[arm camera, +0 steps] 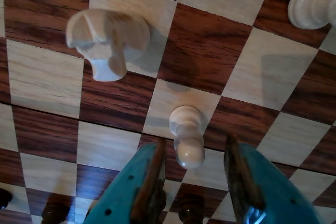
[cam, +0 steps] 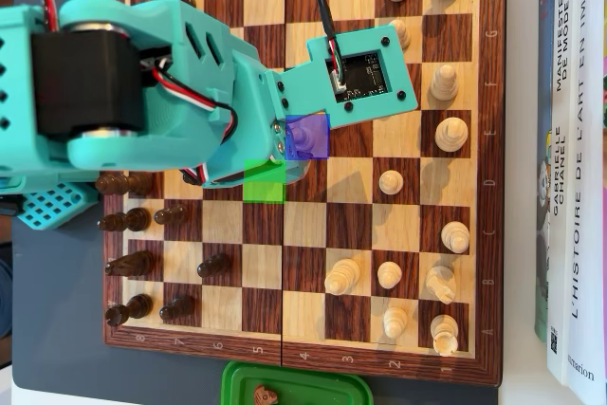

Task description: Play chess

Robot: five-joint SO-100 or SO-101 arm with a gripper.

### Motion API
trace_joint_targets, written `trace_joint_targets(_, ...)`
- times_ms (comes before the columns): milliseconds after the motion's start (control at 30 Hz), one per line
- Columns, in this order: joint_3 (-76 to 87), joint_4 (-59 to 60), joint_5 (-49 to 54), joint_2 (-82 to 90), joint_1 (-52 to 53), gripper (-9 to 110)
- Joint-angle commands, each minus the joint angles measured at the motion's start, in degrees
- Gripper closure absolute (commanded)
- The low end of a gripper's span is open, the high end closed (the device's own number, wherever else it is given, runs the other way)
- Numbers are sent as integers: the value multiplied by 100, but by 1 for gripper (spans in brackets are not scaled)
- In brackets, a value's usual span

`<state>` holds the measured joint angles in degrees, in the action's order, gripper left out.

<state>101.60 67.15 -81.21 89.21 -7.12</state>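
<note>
- White pawn in the wrist view stands upright on a light square, just ahead of the gripper; its head lies between the two teal fingers.
- Fingers spread apart, one on each side of the pawn, a gap showing on both sides; no contact visible.
- Same view: a larger white piece, blurred, up left on the border of a light and a dark square; another white pawn at top right corner; dark pieces barely showing along the bottom edge.
- Overhead view: wooden chessboard with brown and pale squares, letters and numbers on its rim.
- A blue tinted square and a green tinted square sit near the board's centre, diagonal neighbours, right at the arm's tip.
- White pieces cluster on the right half; dark pieces on the left half.
- Board rests on a dark grey mat; books stand along the right edge; a green container below the board.
- Teal arm enters from the left, reaches across the upper board, wrist camera module facing down.
</note>
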Motion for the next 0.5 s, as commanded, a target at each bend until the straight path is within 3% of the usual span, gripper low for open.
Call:
trace_joint_targets(0, -246, -44, -9, -62, 35, 85)
trace_joint_targets(467, -396, -35, 9, -167, 97, 85)
